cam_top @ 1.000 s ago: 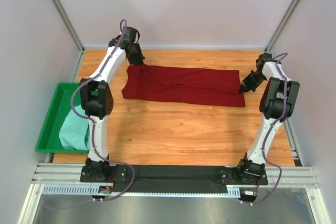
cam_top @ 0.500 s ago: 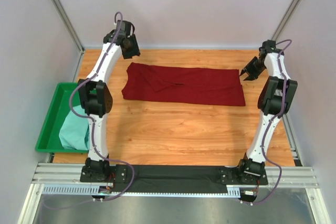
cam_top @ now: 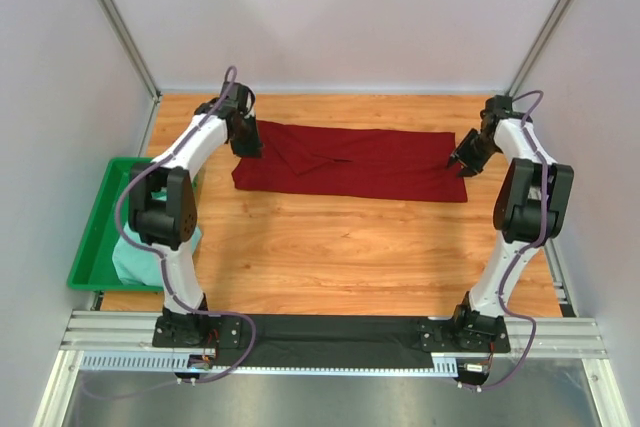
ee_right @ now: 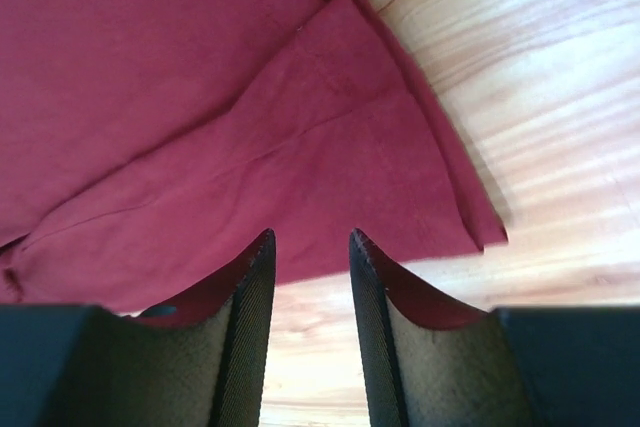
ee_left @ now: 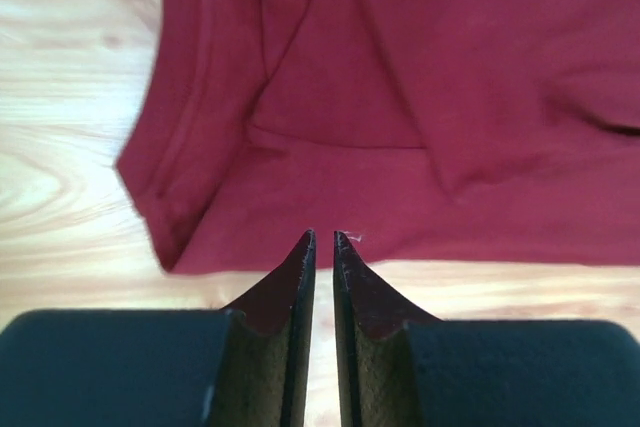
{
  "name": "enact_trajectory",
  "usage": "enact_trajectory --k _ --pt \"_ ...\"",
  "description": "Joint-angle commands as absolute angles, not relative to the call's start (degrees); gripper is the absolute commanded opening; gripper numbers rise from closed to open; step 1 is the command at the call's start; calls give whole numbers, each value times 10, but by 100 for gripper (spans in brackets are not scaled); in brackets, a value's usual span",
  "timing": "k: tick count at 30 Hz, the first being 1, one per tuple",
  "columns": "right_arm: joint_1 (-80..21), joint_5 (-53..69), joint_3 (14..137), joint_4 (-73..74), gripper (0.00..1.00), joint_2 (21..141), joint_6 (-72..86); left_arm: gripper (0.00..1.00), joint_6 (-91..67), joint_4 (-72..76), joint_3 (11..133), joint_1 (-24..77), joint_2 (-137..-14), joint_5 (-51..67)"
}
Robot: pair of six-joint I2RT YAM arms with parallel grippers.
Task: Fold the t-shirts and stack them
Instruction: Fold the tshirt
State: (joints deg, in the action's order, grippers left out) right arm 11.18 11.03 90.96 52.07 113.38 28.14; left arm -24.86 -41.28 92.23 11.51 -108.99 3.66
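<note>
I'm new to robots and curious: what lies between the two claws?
The dark red t-shirt, folded into a long band on the wooden table, fills the stretch from the left claw to the right claw. The overhead view shows it best.

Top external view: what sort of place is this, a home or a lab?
Probably a lab robot cell: plain white panels in aluminium framing, left arm and right arm bolted to a rail at a wooden table, a green tray.

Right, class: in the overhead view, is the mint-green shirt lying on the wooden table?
No, the mint-green shirt sits bunched in the green tray at the left.
</note>
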Motion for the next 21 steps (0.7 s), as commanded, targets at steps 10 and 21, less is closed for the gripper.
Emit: enact_trajectory --k 10,21 --pt "111 -34 853 509 35 1188 258 15 -330 -512 895 110 -1216 -43" --pt "-21 -43 894 570 49 1024 238 32 -328 -517 729 160 -924 -34"
